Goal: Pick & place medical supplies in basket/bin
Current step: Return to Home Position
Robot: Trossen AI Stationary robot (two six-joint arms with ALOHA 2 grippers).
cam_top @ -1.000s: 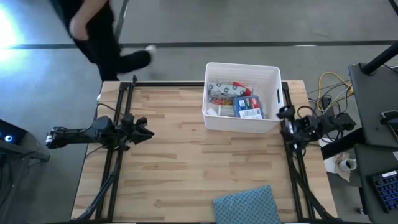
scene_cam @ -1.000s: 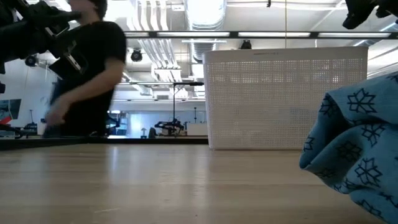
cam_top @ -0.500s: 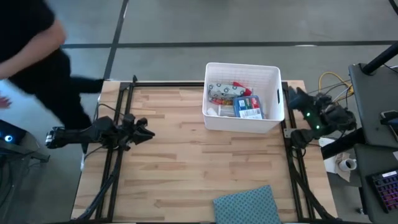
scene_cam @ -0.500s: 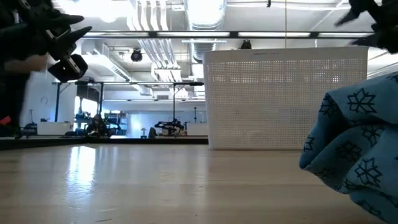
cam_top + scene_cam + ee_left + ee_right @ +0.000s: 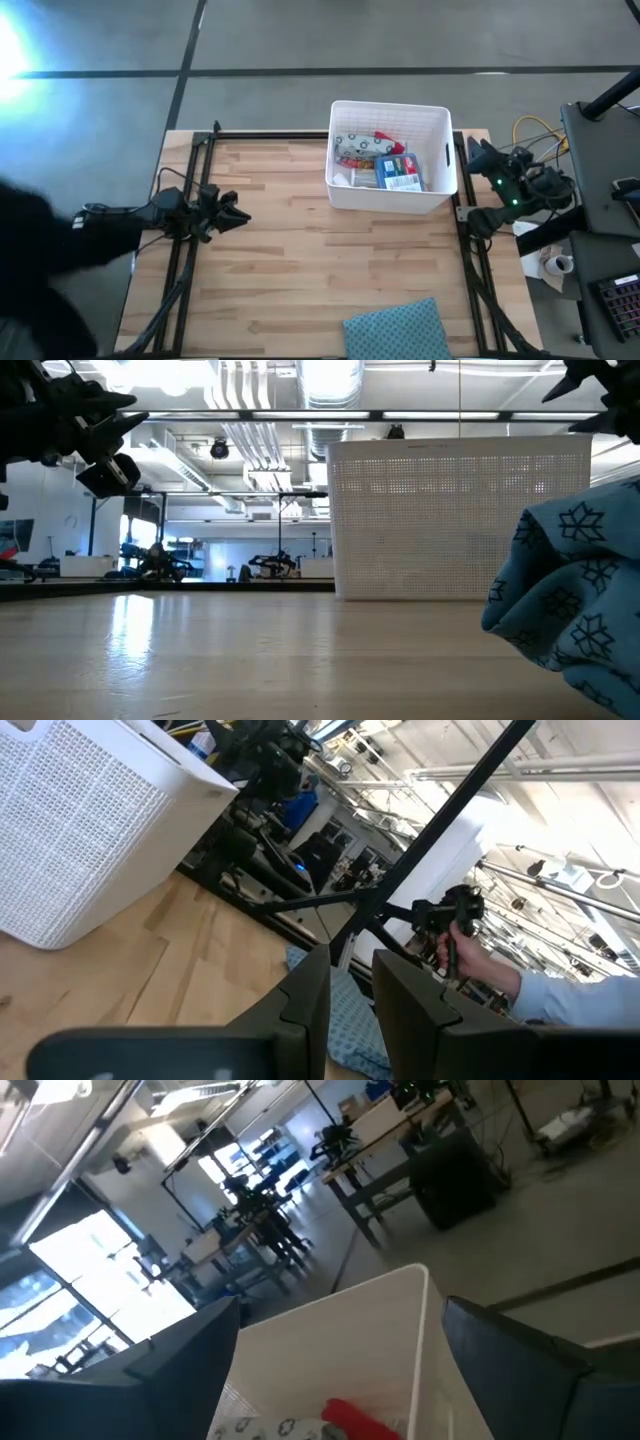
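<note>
The white perforated bin (image 5: 437, 125) stands at the table's far edge, right of the middle, and also shows in the low view (image 5: 460, 520). Inside it lie the medical supplies (image 5: 378, 160): a white patterned pouch (image 5: 350, 143), a red pack (image 5: 386, 141) and a blue-and-red packet (image 5: 402, 172). My left gripper (image 5: 236, 214) hovers over the table's left part, far from the bin, its fingers (image 5: 310, 995) nearly together. My right gripper (image 5: 474, 154) hangs open just right of the bin and looks over the bin's rim (image 5: 330, 1315) at the red pack (image 5: 362, 1420).
A blue-grey snowflake cloth (image 5: 395, 330) lies bunched at the near edge, right of the middle. A person, dark and blurred (image 5: 50, 270), is close to the table's left side beside my left arm. Another person's hand (image 5: 470, 955) holds a device beyond the table. Cables (image 5: 530, 135) lie right of the table.
My right gripper has swung from the bin's near right corner toward the far edge and now stands beside the bin's right wall, turned about. The person has walked from beyond the far left corner down along the table's left side.
</note>
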